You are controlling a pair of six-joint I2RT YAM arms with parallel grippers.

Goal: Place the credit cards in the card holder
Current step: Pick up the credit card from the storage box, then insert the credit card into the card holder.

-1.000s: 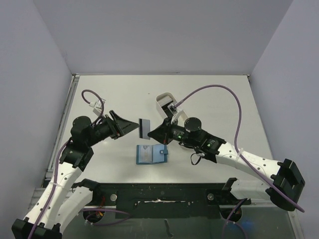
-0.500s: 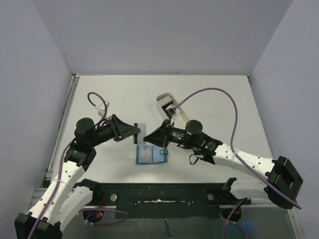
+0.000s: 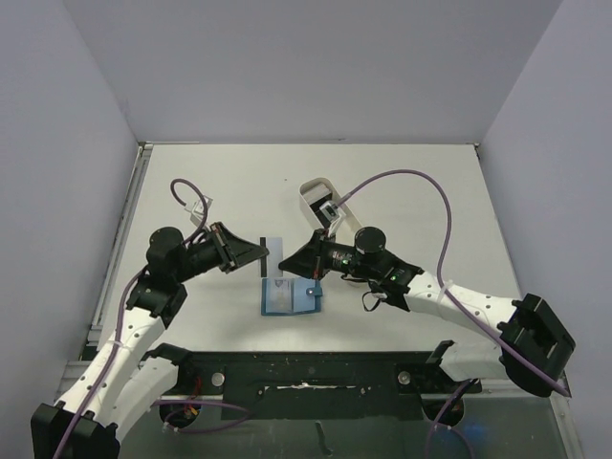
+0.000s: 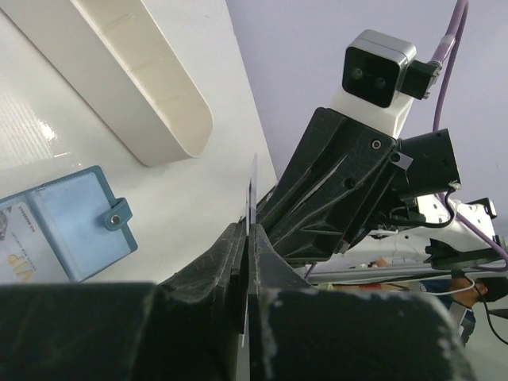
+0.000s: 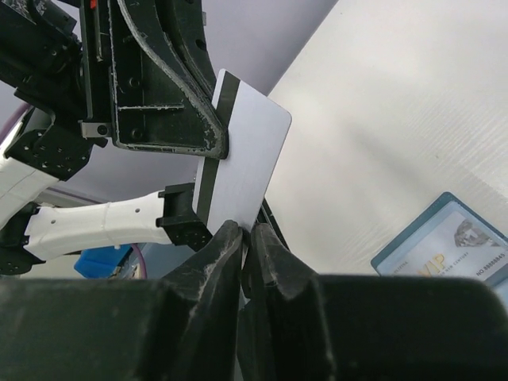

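Shows a light, dark-striped credit card (image 3: 275, 251) upright in the air, just at 12 o'clock of the open card holder (image 3: 306, 296). Finds a printed card (image 3: 277, 298) in its left pocket. Pinches the raised card: left gripper (image 3: 263, 251) clenched at 9 o'clock, right gripper (image 3: 285, 262) opening at 4 o'clock. Puts the white tray (image 3: 308, 188), dark contents unclear, at 1 o'clock.

Card (image 3: 273, 247) between left gripper (image 3: 261, 251), right gripper (image 3: 285, 261); card holder (image 3: 290, 297) below.
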